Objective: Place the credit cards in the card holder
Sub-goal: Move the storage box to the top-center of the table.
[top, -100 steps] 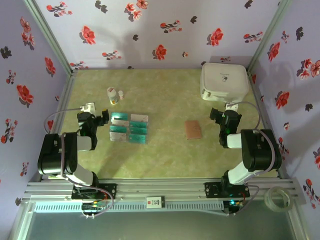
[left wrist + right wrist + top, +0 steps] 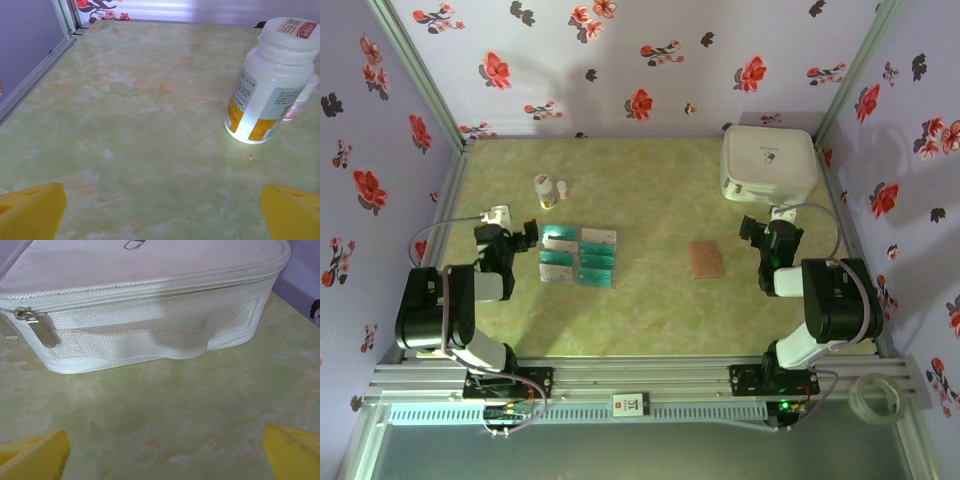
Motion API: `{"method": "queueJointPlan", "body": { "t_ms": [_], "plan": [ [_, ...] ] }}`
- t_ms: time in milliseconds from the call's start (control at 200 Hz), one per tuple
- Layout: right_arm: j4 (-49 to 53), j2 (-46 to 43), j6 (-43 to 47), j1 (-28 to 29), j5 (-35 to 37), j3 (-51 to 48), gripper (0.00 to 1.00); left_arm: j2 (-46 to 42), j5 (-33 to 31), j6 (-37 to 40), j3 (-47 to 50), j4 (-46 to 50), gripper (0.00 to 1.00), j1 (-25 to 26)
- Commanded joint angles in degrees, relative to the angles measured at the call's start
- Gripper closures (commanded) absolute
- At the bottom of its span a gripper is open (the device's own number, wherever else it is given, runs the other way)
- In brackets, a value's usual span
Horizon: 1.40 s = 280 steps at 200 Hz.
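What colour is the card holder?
Reddish-brown card holder, plain; clearest in the top external view.

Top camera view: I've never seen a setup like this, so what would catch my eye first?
The teal and white credit cards, laid in neat rows left of the middle of the table, stand out first, with the reddish-brown card holder lying alone to their right. A big white zipped case sits at the far right, and two small white bottles stand just beyond the cards.
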<state>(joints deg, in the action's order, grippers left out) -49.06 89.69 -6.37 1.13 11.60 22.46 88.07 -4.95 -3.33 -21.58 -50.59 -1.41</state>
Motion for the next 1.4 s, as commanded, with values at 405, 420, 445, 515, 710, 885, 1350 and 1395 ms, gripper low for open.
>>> {"method": "queueJointPlan", "body": {
  "t_ms": [405,420,445,515,710,885,1350,1395],
  "plan": [
    [-1.13,-0.17,0.89,0.19,0.59,0.13,0.01,0.1,-1.03,-0.89,0.05,-1.8,0.0,-0.55],
    [-1.06,-0.09,0.84,0.2,0.55,0.17,0.01,0.08,-1.04,-0.89,0.05,-1.73,0.0,-0.55],
    [-0.88,-0.08,0.86,0.19,0.56,0.3,0.01,0.15,-1.03,-0.89,0.05,-1.7,0.0,-0.53],
    [-0.7,0.0,0.77,0.1,0.51,0.5,0.01,0.13,-1.03,-0.97,-0.17,-1.38,0.0,-0.58],
    [-0.42,0.11,0.49,-0.24,-0.21,0.57,0.01,0.17,-1.03,-0.97,-0.39,-1.09,0.0,-0.69],
    [-1.53,-0.36,0.57,-0.33,-0.52,-0.09,0.01,0.1,-1.0,-0.8,0.01,-1.61,0.0,-0.55],
    [33.86,-24.75,-9.32,-0.16,1.13,8.07,0.01,-18.94,-11.66,-9.43,-10.08,29.21,0.0,-1.14],
    [39.17,-26.51,-13.95,-0.15,1.0,10.47,0.01,-20.96,-11.28,-11.59,-12.83,35.19,0.0,-1.16]
  ]
}}
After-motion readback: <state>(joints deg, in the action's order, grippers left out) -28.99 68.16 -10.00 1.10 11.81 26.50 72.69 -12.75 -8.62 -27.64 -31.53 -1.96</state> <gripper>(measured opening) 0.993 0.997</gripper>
